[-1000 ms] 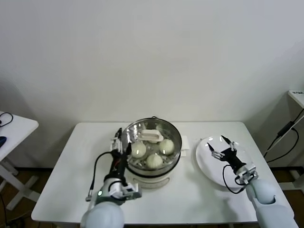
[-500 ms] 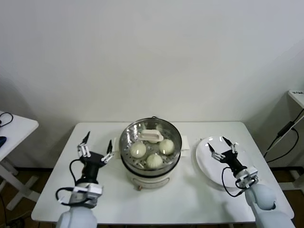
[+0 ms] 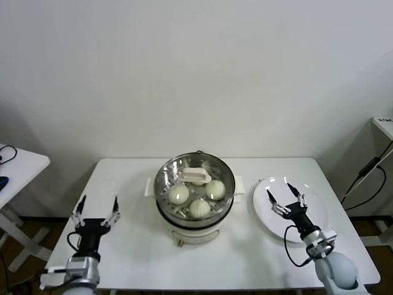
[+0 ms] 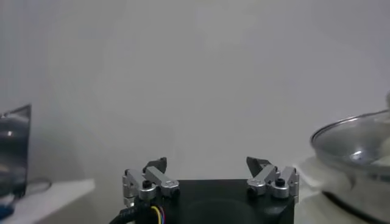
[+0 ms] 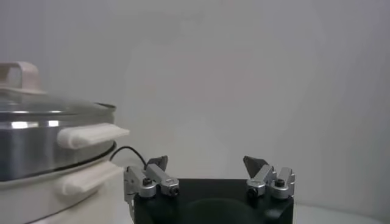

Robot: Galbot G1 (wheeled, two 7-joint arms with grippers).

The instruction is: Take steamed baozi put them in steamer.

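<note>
The steamer (image 3: pixel 184 228) stands mid-table, a shiny steel pot on a white base, with the glass lid (image 3: pixel 194 176) resting on it. Through the lid three cream-white steamed baozi show: one (image 3: pixel 178 194) on the left, one (image 3: pixel 215 189) on the right, one (image 3: pixel 199 208) in front. My left gripper (image 3: pixel 96 206) is open and empty over the table's front left, well clear of the pot. My right gripper (image 3: pixel 285 195) is open and empty above the white plate (image 3: pixel 265 216). The left wrist view shows the left gripper (image 4: pixel 207 165) with the lid (image 4: pixel 359 143) off to one side. The right wrist view shows the right gripper (image 5: pixel 206 163) beside the steamer (image 5: pixel 49 146).
The white plate right of the steamer holds nothing. A white side table (image 3: pixel 18 165) stands beyond the table's left edge. A black cable (image 3: pixel 368 178) and a shelf corner (image 3: pixel 384 123) are at the far right.
My left arm pulled away from the steamer's left side, back to the table's front left. My right gripper drew back a little toward the front over the plate. Both stayed open.
</note>
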